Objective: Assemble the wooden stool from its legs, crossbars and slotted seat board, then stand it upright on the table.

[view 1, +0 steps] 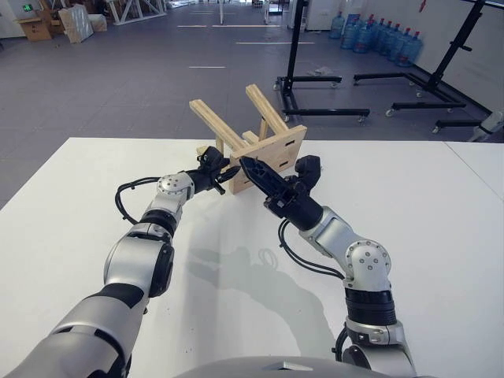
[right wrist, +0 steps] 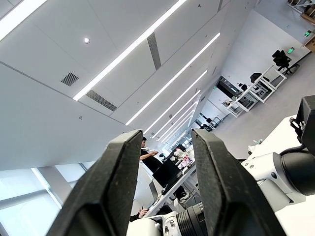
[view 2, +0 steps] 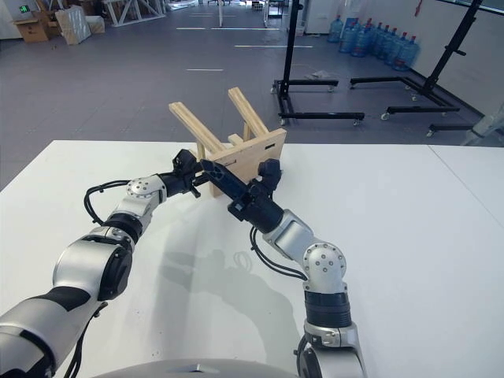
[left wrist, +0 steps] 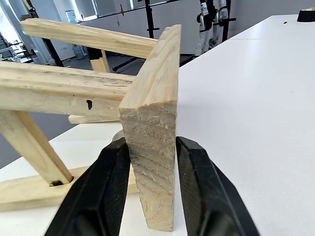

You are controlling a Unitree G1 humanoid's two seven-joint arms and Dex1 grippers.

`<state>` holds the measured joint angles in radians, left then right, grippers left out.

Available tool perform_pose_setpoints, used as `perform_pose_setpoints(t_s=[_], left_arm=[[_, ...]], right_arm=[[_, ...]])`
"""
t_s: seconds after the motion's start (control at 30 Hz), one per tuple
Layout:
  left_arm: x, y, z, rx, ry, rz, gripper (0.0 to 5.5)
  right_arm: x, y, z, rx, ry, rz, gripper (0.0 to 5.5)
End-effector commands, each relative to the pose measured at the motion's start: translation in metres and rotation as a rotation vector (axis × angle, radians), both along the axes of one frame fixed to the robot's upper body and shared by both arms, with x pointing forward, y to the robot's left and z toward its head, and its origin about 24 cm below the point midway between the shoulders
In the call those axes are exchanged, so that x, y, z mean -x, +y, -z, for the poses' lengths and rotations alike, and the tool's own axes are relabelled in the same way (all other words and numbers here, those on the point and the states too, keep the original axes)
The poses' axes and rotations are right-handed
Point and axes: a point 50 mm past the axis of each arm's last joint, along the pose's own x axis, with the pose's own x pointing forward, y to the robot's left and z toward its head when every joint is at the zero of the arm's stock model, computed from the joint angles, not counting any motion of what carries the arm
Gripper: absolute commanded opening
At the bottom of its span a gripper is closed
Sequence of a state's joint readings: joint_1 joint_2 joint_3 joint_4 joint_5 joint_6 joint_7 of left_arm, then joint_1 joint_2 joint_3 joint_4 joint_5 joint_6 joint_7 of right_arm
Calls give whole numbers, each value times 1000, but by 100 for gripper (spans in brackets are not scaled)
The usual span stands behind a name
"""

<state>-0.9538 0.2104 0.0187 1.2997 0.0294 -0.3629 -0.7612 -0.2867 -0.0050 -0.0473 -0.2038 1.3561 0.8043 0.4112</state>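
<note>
**Stool lying on its side, left gripper clamping the seat board**

The wooden stool (view 1: 260,142) is lying tipped on its side at the far middle of the white table (view 1: 441,236). Its slotted seat board (view 1: 277,153) is standing on edge, with the flat face turned toward the robot. Two legs (view 1: 217,124) are sticking up and away toward the far left. A lower leg is resting on the table surface. In the left wrist view a short slanted crossbar (left wrist: 28,145) is joining the upper and lower legs.

The left gripper (left wrist: 151,147) is pinching the seat board at its left end. Its black fingers (left wrist: 98,196) are pressing one on each face, with the end grain showing between them.

The right gripper (view 1: 248,165) is sitting just in front of the board's near face, close beside the left gripper and angled up toward the far left. Its fingers (right wrist: 113,182) are spread apart with nothing between them. Whether a tip is touching the wood cannot be told.

Black wheeled stands (view 1: 323,87) are standing on the floor beyond the table. Blue water bottles (view 1: 378,35) are lined up farther back.
</note>
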Motion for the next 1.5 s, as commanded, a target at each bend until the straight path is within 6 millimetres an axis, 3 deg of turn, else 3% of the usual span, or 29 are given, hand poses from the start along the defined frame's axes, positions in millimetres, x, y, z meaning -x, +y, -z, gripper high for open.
perform_pose_setpoints(t_s=[0.03, 0.3, 0.43, 0.53, 0.67, 0.77, 0.87, 0.93, 1.13, 1.23, 1.33, 1.5], left_arm=[[5, 0, 9, 8, 42, 26, 126], [5, 2, 8, 49, 61, 36, 124], [16, 12, 12, 100, 31, 107, 123], [37, 23, 18, 158, 3, 208, 123], [75, 30, 12, 202, -18, 331, 123], [111, 34, -10, 268, 25, 526, 123], [144, 45, -22, 263, 96, 662, 123], [154, 50, -25, 240, 128, 677, 123], [156, 58, -28, 217, 141, 600, 123], [157, 57, -25, 219, 140, 575, 123], [161, 57, -18, 230, 167, 563, 123], [164, 54, -18, 241, 190, 593, 123]], right_arm=[[0, -1, 0, 7, -8, 13, 181], [-1, -2, -1, 16, -19, 22, 181], [3, -10, -3, 47, -65, 40, 181], [2, -35, -16, 71, -183, 54, 181], [-22, -94, -34, 151, -309, 178, 181], [-31, -129, -28, 310, -350, 182, 181], [-38, -155, -7, 636, -378, 175, 181], [-37, -170, -3, 756, -397, 139, 181], [-35, -211, -28, 852, -443, 89, 196], [-31, -221, -20, 945, -415, 60, 210], [-22, -231, 8, 1119, -375, -27, 210], [-17, -225, 35, 1244, -422, -171, 210]])
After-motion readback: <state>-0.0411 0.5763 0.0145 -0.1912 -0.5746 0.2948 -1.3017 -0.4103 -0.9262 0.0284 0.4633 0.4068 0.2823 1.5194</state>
